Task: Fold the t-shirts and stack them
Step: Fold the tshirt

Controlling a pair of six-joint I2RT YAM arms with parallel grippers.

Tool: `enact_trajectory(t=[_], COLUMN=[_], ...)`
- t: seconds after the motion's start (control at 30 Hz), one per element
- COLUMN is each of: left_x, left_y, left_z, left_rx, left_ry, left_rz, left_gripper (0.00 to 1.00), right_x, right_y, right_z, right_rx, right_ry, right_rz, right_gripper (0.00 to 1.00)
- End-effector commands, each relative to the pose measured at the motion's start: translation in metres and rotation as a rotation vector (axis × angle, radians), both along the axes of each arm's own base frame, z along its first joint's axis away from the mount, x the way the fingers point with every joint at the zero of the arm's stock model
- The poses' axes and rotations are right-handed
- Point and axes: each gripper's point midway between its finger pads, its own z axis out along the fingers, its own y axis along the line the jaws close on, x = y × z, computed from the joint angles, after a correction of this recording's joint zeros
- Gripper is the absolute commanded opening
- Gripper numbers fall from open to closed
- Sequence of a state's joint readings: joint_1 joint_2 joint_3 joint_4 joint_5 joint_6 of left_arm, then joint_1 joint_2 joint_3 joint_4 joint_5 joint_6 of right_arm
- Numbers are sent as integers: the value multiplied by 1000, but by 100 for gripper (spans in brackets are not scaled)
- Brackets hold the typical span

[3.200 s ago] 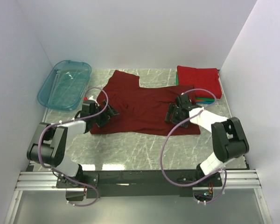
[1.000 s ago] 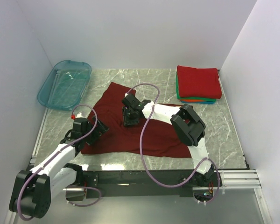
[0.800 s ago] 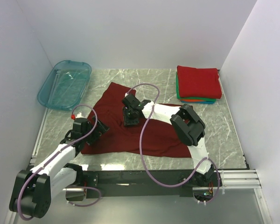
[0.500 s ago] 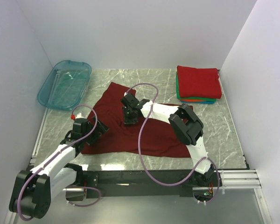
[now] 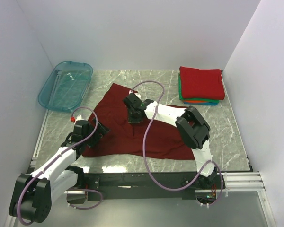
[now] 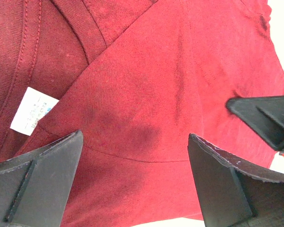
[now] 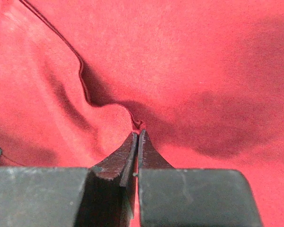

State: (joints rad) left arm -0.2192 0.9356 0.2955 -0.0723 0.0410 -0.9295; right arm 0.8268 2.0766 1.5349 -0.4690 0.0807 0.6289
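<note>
Presently: right tool (image 7: pixel 137 136), one, jaws pinched shut on a pucker of the maroon t-shirt (image 5: pixel 118 130), probably to lift a fold. Left tool (image 6: pixel 135 165), one, spread wide above the neck label (image 6: pixel 33 111), gripping nothing. The shirt lies mid-desk (image 5: pixel 227 142). Folded stack (image 5: pixel 200 84), one, far right, red topmost. Tub (image 5: pixel 47 97), one, far left.

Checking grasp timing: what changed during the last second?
The right end effector closed, pinching a fold of the dark maroon cloth t-shirt, and shifted slightly toward the far wall. The left end effector stayed open over the shirt's near-left part; folded shirt stack and translucent teal plastic tub unmoved.
</note>
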Motion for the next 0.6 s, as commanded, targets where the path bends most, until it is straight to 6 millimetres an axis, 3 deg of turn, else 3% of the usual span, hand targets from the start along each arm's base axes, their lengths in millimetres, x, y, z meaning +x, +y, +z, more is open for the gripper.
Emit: enact_trajectory(t=[0.0, 0.3, 0.43, 0.57], left_x=[-12, -10, -8, -5], left_y=[10, 10, 10, 9], left_z=[-18, -12, -5, 1], left_rx=[48, 50, 55, 57], left_ry=[67, 62, 45, 36], left_rz=[21, 21, 14, 9], left_gripper=[100, 99, 100, 99], right_x=[11, 14, 17, 27], right_y=[-9, -22, -24, -29], right_z=[34, 24, 28, 48], right_rx=[-11, -104, -120, -129], right_ry=[-92, -70, -85, -137], right_rz=[-30, -79, -81, -102], right_gripper=[1, 6, 38, 73])
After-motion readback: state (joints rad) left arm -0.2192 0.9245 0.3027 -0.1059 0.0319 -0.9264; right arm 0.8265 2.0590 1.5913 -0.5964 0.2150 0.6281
